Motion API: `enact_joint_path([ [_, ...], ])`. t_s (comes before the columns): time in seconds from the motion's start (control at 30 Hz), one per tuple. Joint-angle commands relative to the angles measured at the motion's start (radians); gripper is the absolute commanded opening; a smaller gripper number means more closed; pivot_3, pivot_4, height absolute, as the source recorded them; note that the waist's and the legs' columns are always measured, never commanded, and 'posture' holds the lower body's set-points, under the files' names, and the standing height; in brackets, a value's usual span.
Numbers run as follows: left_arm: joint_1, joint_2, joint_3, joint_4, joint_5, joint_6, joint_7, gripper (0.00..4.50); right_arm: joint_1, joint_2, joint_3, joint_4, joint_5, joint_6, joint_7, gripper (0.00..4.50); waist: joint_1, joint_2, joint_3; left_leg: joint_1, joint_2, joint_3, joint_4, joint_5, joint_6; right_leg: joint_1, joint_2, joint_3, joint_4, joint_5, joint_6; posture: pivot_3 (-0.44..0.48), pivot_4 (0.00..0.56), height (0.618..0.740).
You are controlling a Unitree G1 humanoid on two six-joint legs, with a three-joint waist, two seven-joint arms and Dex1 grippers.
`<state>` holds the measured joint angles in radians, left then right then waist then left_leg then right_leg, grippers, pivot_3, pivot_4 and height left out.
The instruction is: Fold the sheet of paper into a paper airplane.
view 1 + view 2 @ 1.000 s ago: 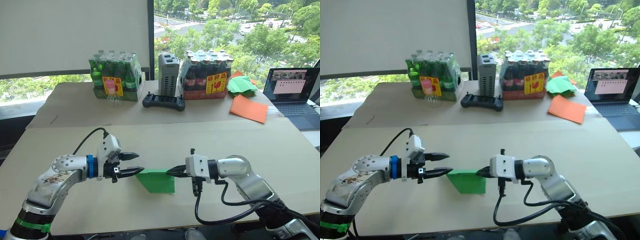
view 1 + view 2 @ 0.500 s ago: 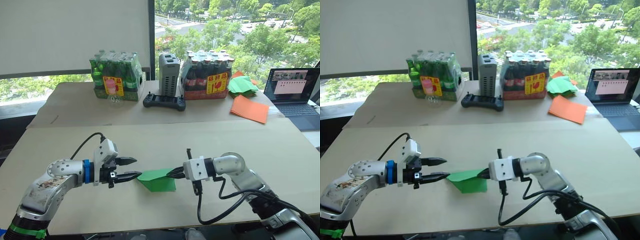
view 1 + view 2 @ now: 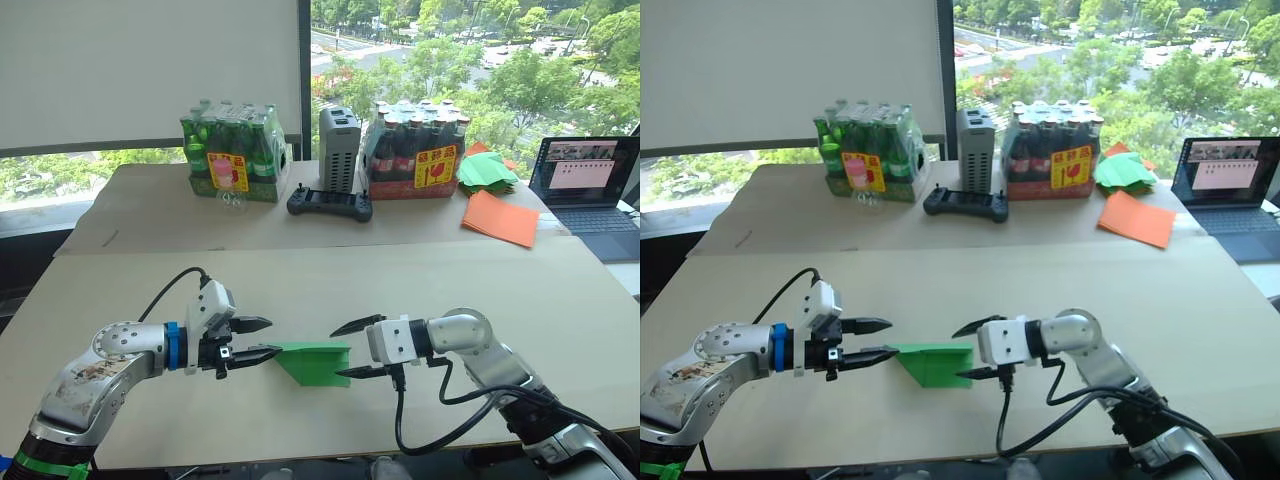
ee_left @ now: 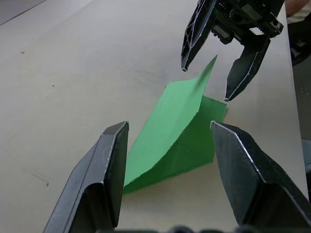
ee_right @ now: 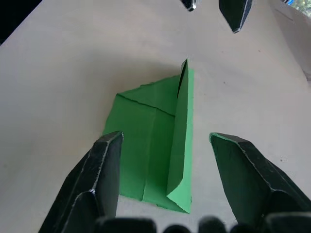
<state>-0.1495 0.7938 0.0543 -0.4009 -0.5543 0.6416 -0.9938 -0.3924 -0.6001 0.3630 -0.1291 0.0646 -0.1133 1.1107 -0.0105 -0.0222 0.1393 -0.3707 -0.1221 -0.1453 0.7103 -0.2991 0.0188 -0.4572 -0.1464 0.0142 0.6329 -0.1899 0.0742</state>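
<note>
The sheet of paper [image 3: 315, 362] is bright green, folded into a pointed wedge with one flap standing up like a fin [image 5: 181, 126]. It lies on the tan table [image 3: 400, 280] between my two grippers. My left gripper [image 3: 273, 337] is open, its fingertips just left of the paper's pointed end, and I cannot tell whether they touch it. At the paper's right edge my right gripper [image 3: 336, 352] is open, one finger above that edge and one below, gripping nothing. In the left wrist view the paper [image 4: 170, 141] lies beyond my open fingers [image 4: 114, 165], with the right gripper [image 4: 206, 82] behind it.
Along the far table stand a pack of green bottles [image 3: 232, 158], a grey box [image 3: 337, 150], a black controller [image 3: 329, 205] and a pack of dark bottles [image 3: 415, 150]. Orange sheets [image 3: 499, 217], a heap of green papers [image 3: 484, 171] and a laptop [image 3: 590, 180] are at the far right.
My right gripper has opened and let go of the paper's right edge. The paper has settled flatter on the table. The left gripper has stayed open in place.
</note>
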Motion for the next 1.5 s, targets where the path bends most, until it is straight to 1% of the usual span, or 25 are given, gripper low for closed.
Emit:
enact_joint_path([
  [0.03,-0.038,0.001,0.017,0.028,-0.005,-0.021,-0.005,2.84,0.033,0.004,-0.057,-0.153,0.063,0.132,-0.054,2.98,0.002,0.0,0.0,0.0,0.0,0.0,0.0,0.0,0.0,0.0,0.0,0.0,0.0,0.0,0.0,0.0,0.15,0.696],
  [0.2,-0.126,-0.037,-0.027,0.137,0.005,-0.069,-0.055,1.38,0.106,0.041,-0.093,-0.336,0.144,0.358,-0.155,3.03,0.012,0.0,0.0,0.0,0.0,0.0,0.0,0.0,0.0,0.0,0.0,0.0,0.0,0.0,-0.001,0.0,0.15,0.696],
  [0.33,-0.171,-0.06,-0.125,0.245,0.121,-0.188,-0.086,0.01,0.138,0.058,-0.103,-0.399,0.164,0.448,-0.217,3.03,0.015,0.0,0.0,0.0,-0.001,0.0,0.0,0.0,0.0,0.0,0.0,0.0,0.0,0.0,0.0,0.0,0.15,0.696],
  [0.4,-0.191,-0.077,-0.17,0.298,0.179,-0.252,-0.094,0.01,0.148,0.061,-0.104,-0.416,0.167,0.476,-0.239,3.03,0.017,0.0,0.0,0.0,-0.001,0.0,0.0,0.0,0.0,0.0,0.0,0.0,-0.001,0.001,-0.001,0.0,0.15,0.696],
  [0.5,-0.205,-0.095,-0.215,0.342,0.228,-0.314,-0.117,0.01,0.166,0.056,-0.099,-0.438,0.165,0.5,-0.262,3.03,0.017,0.0,0.0,0.0,0.0,0.0,0.0,0.0,0.0,0.0,0.0,0.0,-0.001,0.001,-0.001,0.0,0.15,0.696],
  [0.63,-0.211,-0.115,-0.24,0.36,0.248,-0.344,-0.139,0.01,0.188,0.046,-0.097,-0.471,0.167,0.525,-0.279,3.03,0.017,0.0,0.0,0.0,-0.001,0.0,0.0,-0.001,0.0,0.0,0.0,0.0,-0.001,0.001,0.0,0.0,0.15,0.696],
  [0.77,-0.202,-0.118,-0.277,0.413,0.316,-0.417,-0.152,0.01,0.206,0.024,-0.087,-0.494,0.159,0.535,-0.281,3.03,0.017,0.0,0.0,0.0,0.0,0.0,0.0,-0.001,0.001,0.0,0.0,0.0,-0.001,0.001,0.0,0.0,0.15,0.696],
  [0.93,-0.205,-0.122,-0.315,0.467,0.402,-0.499,-0.145,0.01,0.209,0.004,-0.062,-0.478,0.139,0.51,-0.271,3.03,0.018,0.0,0.0,0.0,0.0,0.0,0.0,-0.001,0.001,0.0,0.0,0.0,-0.001,0.001,0.0,0.0,0.15,0.696],
  [1.07,-0.206,-0.126,-0.316,0.461,0.412,-0.506,-0.156,0.01,0.21,-0.019,-0.039,-0.459,0.105,0.48,-0.257,3.03,0.019,0.0,0.0,0.0,-0.001,0.001,0.0,-0.001,0.001,0.001,-0.001,0.0,-0.001,0.001,0.0,0.0,0.15,0.696],
  [1.23,-0.201,-0.125,-0.322,0.451,0.43,-0.515,-0.159,0.01,0.209,-0.047,0.016,-0.401,0.025,0.394,-0.238,3.03,0.019,0.0,0.0,0.0,-0.001,0.001,0.0,-0.001,0.001,0.001,0.0,0.0,-0.001,0.001,0.0,0.0,0.15,0.696],
  [1.4,-0.198,-0.123,-0.319,0.433,0.425,-0.508,-0.167,0.01,0.217,-0.061,0.038,-0.352,-0.034,0.322,-0.227,3.03,0.019,0.0,0.0,0.0,-0.001,0.001,0.0,-0.001,0.001,0.001,0.0,0.0,-0.001,0.001,0.0,0.0,0.15,0.696],
  [1.5,-0.2,-0.125,-0.321,0.436,0.43,-0.513,-0.167,0.01,0.22,-0.057,0.034,-0.331,-0.04,0.305,-0.222,3.03,0.019,0.0,0.0,0.0,0.0,0.001,0.0,-0.001,0.001,0.001,0.0,0.0,-0.001,0.001,0.0,0.0,0.15,0.696],
])
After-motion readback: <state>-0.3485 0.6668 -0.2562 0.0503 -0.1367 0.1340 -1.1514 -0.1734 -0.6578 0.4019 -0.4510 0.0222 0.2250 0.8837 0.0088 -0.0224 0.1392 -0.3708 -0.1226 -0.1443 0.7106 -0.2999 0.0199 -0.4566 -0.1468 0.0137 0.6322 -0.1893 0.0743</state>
